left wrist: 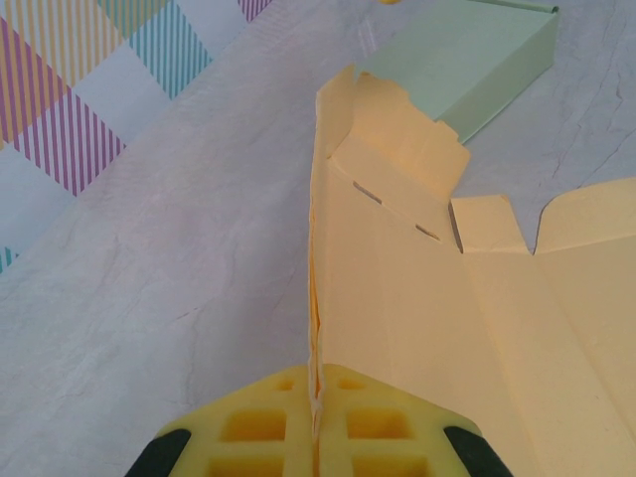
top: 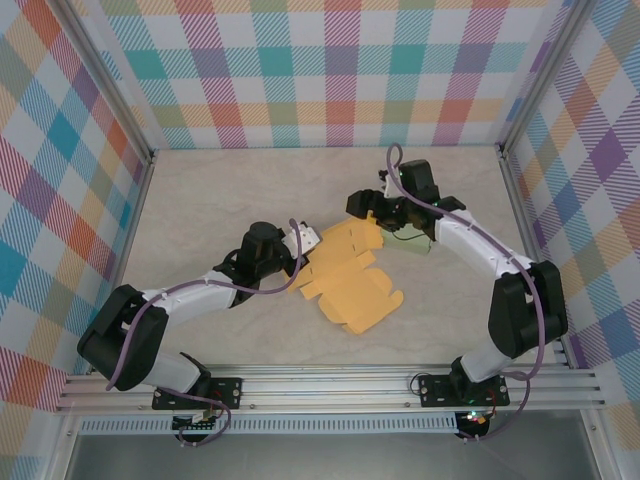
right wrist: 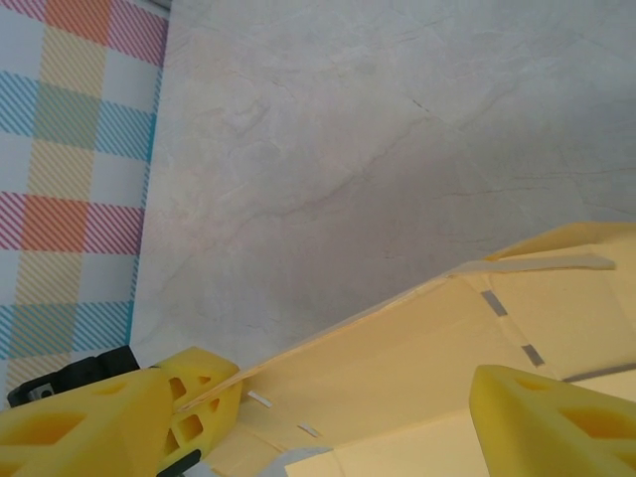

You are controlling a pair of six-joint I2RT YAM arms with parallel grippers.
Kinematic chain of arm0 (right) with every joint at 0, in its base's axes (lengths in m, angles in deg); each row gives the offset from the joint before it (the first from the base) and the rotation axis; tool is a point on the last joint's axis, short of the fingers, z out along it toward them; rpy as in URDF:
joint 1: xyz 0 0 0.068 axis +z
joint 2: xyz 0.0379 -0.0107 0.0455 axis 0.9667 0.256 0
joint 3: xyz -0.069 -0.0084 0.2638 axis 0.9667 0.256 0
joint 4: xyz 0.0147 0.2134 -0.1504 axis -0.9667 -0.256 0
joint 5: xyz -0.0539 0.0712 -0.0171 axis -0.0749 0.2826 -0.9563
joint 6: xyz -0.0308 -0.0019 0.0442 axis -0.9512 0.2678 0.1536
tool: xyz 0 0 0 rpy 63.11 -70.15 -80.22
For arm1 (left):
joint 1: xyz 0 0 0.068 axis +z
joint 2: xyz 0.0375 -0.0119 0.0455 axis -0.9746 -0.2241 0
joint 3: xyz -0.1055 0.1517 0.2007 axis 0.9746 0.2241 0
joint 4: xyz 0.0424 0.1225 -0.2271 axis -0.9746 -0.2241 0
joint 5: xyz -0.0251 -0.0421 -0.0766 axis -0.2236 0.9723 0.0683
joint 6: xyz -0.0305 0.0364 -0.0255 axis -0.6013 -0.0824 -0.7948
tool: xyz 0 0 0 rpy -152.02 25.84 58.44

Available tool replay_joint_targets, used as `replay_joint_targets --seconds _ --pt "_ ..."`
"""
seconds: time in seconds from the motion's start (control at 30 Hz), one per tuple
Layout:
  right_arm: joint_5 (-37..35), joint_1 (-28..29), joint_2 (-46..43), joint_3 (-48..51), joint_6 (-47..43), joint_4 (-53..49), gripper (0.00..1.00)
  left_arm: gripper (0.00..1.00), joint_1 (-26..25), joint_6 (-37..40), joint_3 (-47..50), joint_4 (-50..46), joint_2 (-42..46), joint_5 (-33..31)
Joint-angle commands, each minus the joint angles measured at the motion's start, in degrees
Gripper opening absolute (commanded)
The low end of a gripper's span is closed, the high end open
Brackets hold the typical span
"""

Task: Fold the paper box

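Top view: a flat, die-cut yellow paper box blank (top: 355, 290) lies partly unfolded on the pale marbled bench (top: 220, 200), its far edge just beside a pale green flat carton (top: 412, 247). The green carton serves as the reference. The left tool (top: 305, 240) sits at the edge of the yellow blank farthest from the green carton. The right tool (top: 375, 212) is just beside the green carton, over the blank's nearest corner.

Left wrist view: the left tool (left wrist: 316, 393) is fully closed, its yellow pads pinching a side panel of the blank (left wrist: 397, 298). The panel stands upright on edge and runs toward the green carton (left wrist: 467, 60). The rest of the sheet lies flat beside the raised panel.

Right wrist view: the right tool (right wrist: 348, 388) has its jaws wide apart. A slotted panel of the blank (right wrist: 417, 348) rises at a slant between them, unclamped.
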Motion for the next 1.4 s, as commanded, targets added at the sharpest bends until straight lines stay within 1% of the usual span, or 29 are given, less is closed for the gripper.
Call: replay_joint_targets --seconds 0.0,0.2,0.27,0.4,0.5,0.6,0.73,0.93,1.03,1.07,1.17,1.27,1.37 --pt "-3.1 -0.8 0.4 -4.7 -3.0 -4.8 0.8 0.02 -0.4 1.5 -1.5 -0.8 -0.1 0.5" --pt "-6.1 -1.1 5.7 -10.9 -6.4 -8.4 0.81 0.02 -0.7 2.1 -1.8 -1.6 0.2 0.3" --pt "-6.1 -1.2 8.0 -13.1 -7.1 -9.5 0.82 0.02 -0.8 2.2 -1.8 -1.7 0.3 0.3" --pt "-5.1 -1.2 13.6 -17.8 -9.0 -11.1 0.91 0.02 -0.8 2.3 -1.7 -1.5 0.5 0.2" --pt "-3.2 -1.2 17.7 -20.6 -10.0 -12.0 0.91 0.02 -0.9 2.3 -1.6 -0.9 0.5 0.2" --pt "-0.6 -1.2 19.9 -21.3 -9.8 -12.9 0.88 0.02 -1.2 2.4 -1.3 0.8 0.3 -1.1" --pt "1.3 -1.2 19.3 -18.6 -7.4 -11.9 0.85 0.02 -1.6 3.5 -1.5 3.5 -0.7 -3.8" --pt "8.1 -1.1 16.7 -14.3 -3.1 -7.5 0.69 0.02 -2.5 5.3 -3.6 4.0 -1.7 -5.1" --pt "8.8 -1.2 15.0 -13.1 -2.1 -6.3 0.64 0.02 -2.7 5.7 -4.5 4.0 -1.9 -4.7" --pt "8.5 -1.2 14.3 -12.9 -2.1 -6.3 0.6 0.02 -2.8 5.8 -4.6 3.9 -2.0 -4.5" --pt "9.7 -1.2 13.1 -12.0 -1.4 -5.6 0.46 0.02 -2.9 5.8 -4.8 4.1 -2.1 -4.0" --pt "9.7 -1.2 11.8 -11.4 -1.1 -5.4 0.47 0.02 -3.0 6.1 -5.2 4.1 -2.2 -3.1" --pt "6.4 -1.4 10.0 -11.3 -2.3 -7.5 0.54 0.02 -3.2 6.5 -5.1 3.5 -1.7 -2.2"
